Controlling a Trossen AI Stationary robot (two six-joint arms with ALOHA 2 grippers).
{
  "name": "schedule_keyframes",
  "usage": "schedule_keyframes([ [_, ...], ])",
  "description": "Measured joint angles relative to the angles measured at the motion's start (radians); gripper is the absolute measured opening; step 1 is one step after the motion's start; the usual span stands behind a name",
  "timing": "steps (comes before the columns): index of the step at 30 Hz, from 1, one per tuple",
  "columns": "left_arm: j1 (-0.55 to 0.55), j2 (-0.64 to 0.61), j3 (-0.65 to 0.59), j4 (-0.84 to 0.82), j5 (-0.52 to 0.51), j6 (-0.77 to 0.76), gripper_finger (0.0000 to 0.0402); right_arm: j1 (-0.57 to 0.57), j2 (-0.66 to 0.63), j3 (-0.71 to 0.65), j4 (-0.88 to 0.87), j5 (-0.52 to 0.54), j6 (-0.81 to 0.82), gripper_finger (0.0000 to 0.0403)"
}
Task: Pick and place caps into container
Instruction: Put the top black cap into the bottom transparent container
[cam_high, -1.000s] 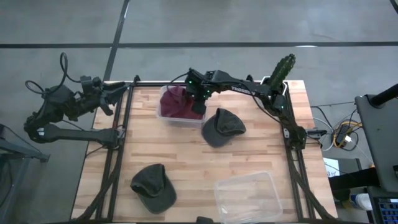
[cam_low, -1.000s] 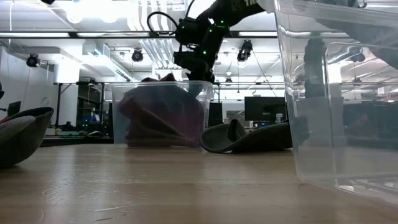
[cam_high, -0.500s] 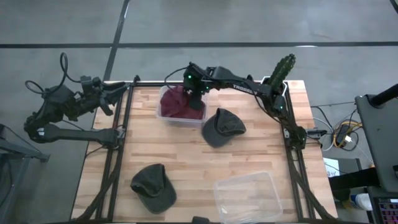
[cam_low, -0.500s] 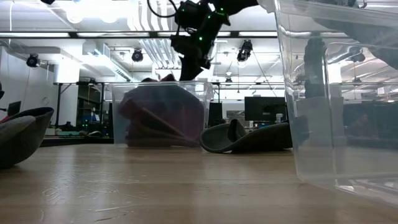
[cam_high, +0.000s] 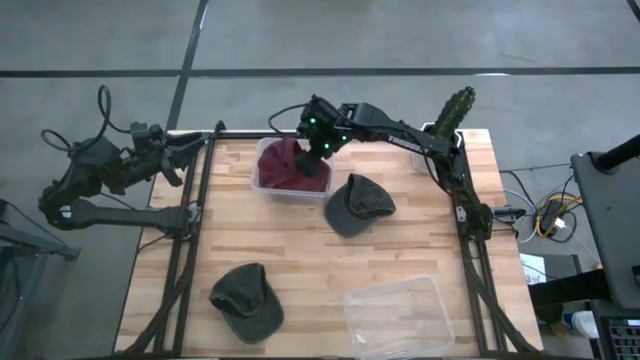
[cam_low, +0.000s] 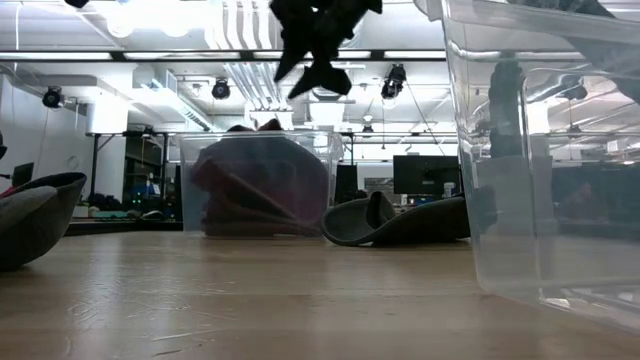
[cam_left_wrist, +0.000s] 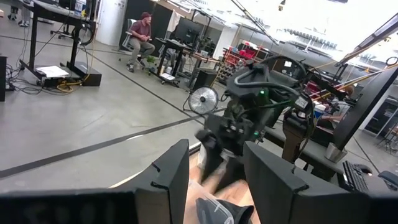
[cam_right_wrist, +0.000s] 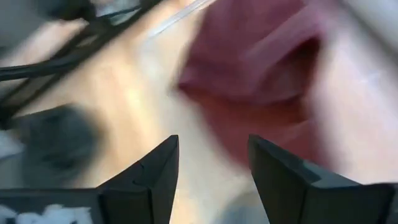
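Maroon caps (cam_high: 288, 165) lie heaped in a clear container (cam_high: 262, 185) at the table's far middle, and show in the low view as maroon caps (cam_low: 260, 185). One olive cap (cam_high: 358, 202) lies just right of that container. Another olive cap (cam_high: 246, 298) lies near the front left. My right gripper (cam_high: 321, 147) hangs open above the container's right end, well clear of its rim in the low view (cam_low: 315, 72). Nothing is between its fingers (cam_right_wrist: 213, 146). My left gripper (cam_high: 198, 144) waits open at the table's far left corner (cam_left_wrist: 214, 155).
A second clear container (cam_high: 398, 315) stands at the front right and fills the right of the low view (cam_low: 545, 150). A green cactus (cam_high: 452, 113) stands at the far right corner. Bare wood lies in the table's middle and at its left.
My right gripper has opened and risen straight up out of the far container, shifting slightly toward the front edge. The maroon cap it reached down with stays in the container on the heap.
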Motion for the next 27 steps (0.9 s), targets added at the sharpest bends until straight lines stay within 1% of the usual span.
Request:
schedule_keyframes([
  [2, 0.0, 0.0, 0.0, 0.0, 0.0, 0.0, 0.0145, 0.012, 0.0, 0.0, -0.013, -0.113, 0.077, 0.0177],
  [4, 0.0, 0.0, -0.002, 0.0, 0.0, 0.0, 0.0145, 0.03, 0.0, -0.001, -0.023, -0.179, 0.136, 0.0172],
  [7, 0.0, 0.0, -0.014, -0.001, 0.0, -0.001, 0.0145, 0.068, 0.0, -0.001, -0.059, -0.228, 0.195, 0.0165],
  [12, 0.0, 0.001, -0.027, -0.001, 0.004, -0.013, 0.0145, 0.134, 0.0, -0.002, -0.183, -0.303, 0.261, 0.0157],
  [16, 0.0, 0.001, -0.03, -0.002, 0.006, -0.016, 0.0145, 0.181, 0.001, -0.002, -0.314, -0.304, 0.286, 0.0155],
  [21, 0.0, 0.001, -0.031, -0.001, 0.006, 0.003, 0.0145, 0.235, 0.001, -0.007, -0.445, -0.227, 0.356, 0.0164],
  [27, 0.0, 0.001, -0.031, -0.001, 0.006, 0.0, 0.0145, 0.292, 0.001, -0.047, -0.466, -0.198, 0.434, 0.018],
])
